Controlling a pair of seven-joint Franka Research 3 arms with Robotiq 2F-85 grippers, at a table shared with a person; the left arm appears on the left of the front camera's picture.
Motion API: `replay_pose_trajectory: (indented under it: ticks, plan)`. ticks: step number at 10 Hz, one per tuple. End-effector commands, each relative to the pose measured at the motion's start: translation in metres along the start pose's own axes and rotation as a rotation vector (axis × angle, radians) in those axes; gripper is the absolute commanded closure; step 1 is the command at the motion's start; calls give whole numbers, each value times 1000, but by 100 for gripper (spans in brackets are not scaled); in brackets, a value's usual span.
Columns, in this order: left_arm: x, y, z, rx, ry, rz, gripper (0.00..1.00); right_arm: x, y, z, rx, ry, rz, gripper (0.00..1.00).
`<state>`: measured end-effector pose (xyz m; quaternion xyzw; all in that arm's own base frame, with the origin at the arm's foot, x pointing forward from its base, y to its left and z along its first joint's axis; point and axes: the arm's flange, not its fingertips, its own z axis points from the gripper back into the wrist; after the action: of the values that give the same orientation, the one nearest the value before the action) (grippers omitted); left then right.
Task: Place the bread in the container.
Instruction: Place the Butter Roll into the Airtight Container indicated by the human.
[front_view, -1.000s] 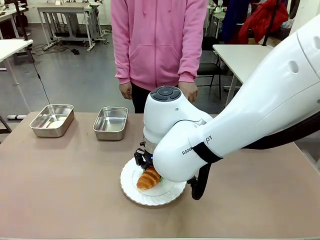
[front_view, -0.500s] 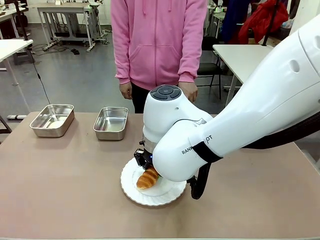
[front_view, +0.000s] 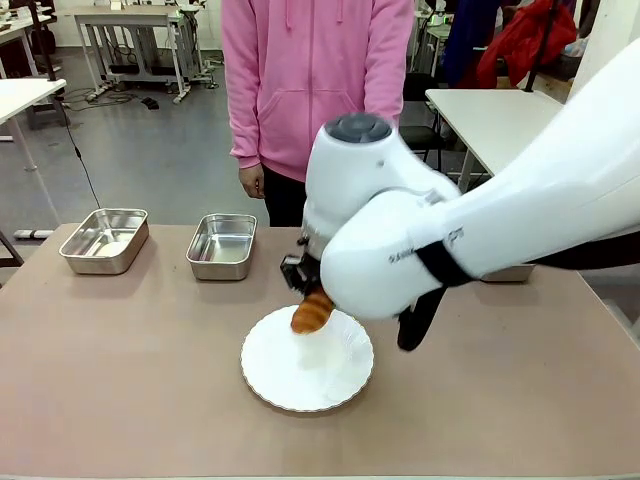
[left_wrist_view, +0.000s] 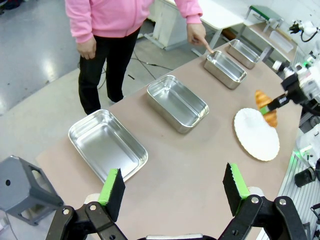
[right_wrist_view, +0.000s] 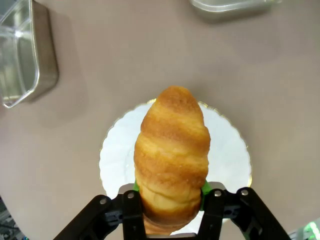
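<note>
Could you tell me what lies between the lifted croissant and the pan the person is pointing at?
In the left wrist view, only bare tabletop separates the croissant, held in the right claw, from that pan.

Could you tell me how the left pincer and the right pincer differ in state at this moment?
The left pincer stands open with nothing between its green pads, while the right pincer is shut on the croissant. The left pincer hangs back over the table's end near the steel pans; the right pincer holds its load above the white plate. Both are black with green pads.
</note>
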<state>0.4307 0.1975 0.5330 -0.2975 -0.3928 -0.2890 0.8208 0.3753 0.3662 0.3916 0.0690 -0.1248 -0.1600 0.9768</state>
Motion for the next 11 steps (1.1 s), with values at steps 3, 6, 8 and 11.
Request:
replay_pose_trajectory:
  ticks: [3,6,8,11]
  plan:
    - [0,-1,2,-6,-6,-13,0,90,-23,50,28,59,215,59]
    - [0,-1,2,-6,-6,-13,0,172,-45,34,-7,54,334,59]
    - [0,-1,2,-6,-6,-13,0,212,-54,21,28,93,381,59]
    - [0,-1,2,-6,-6,-13,0,253,-59,-22,40,136,440,59]
